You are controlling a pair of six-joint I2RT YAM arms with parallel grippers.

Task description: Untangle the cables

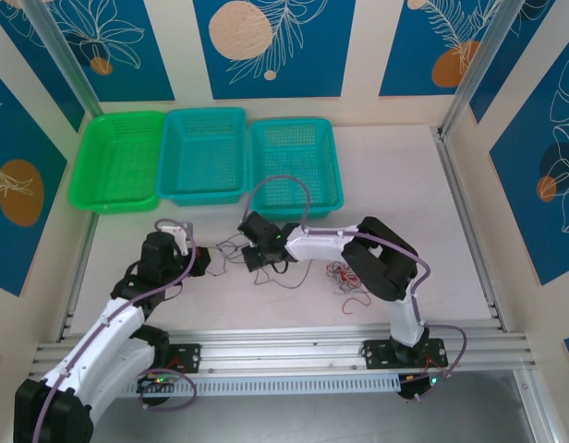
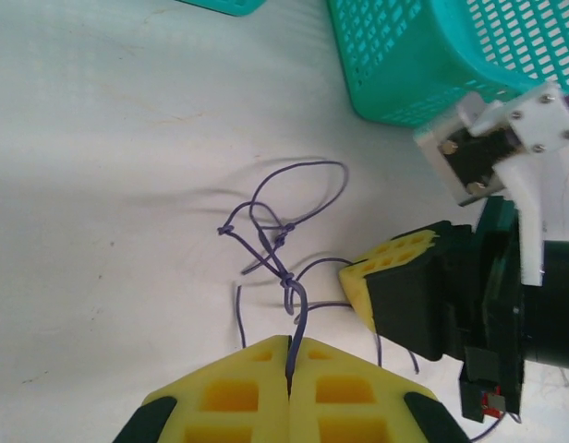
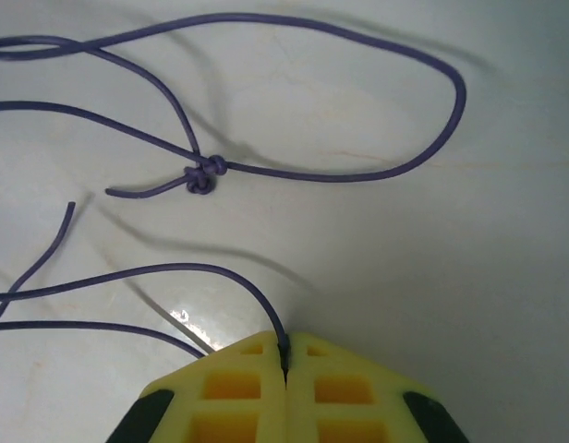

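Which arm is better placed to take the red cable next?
Probably right: the red cable lies nearer the right gripper than the left gripper; both are shut on the dark cable.

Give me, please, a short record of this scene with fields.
Left hand: shut on the dark purple wire
Right hand: shut on a stretch of that wire
Knot: small, ahead of the right hand
Red wire clump: apart, on the table beside the right arm
Baskets: green basket, two teal baskets, at the far edge
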